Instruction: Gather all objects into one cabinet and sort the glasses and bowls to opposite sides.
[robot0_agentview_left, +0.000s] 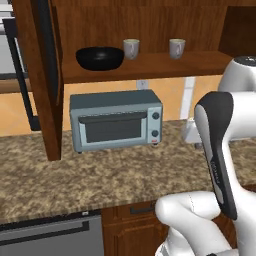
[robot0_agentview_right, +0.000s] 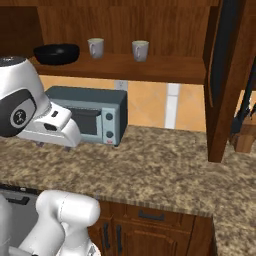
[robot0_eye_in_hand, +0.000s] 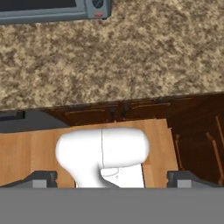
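The reddish-brown cabinet (robot0_agentview_left: 165, 67) (robot0_agentview_right: 160, 68) hangs above the counter with its doors open. On its shelf board a wide black bowl (robot0_agentview_left: 100, 58) (robot0_agentview_right: 56, 53) sits at the left. Two small pale glasses stand to its right, upright and apart from each other: one close to the bowl (robot0_agentview_left: 131, 48) (robot0_agentview_right: 96, 48), the other further right (robot0_agentview_left: 176, 48) (robot0_agentview_right: 140, 50). My gripper (robot0_agentview_right: 54, 146) (robot0_eye_in_hand: 112, 179) hangs high over the floor in front of the counter, pointing down. Its fingertips (robot0_eye_in_hand: 41, 179) stand wide apart, open, with nothing between them.
A blue-grey toaster oven (robot0_agentview_left: 116, 120) (robot0_agentview_right: 92, 115) (robot0_eye_in_hand: 52, 8) stands on the speckled stone counter (robot0_agentview_left: 100, 175) (robot0_agentview_right: 160, 165) under the shelf. The open cabinet doors (robot0_agentview_left: 37, 80) (robot0_agentview_right: 227, 75) hang down at both sides. A dishwasher front (robot0_agentview_left: 50, 235) sits below the counter edge.
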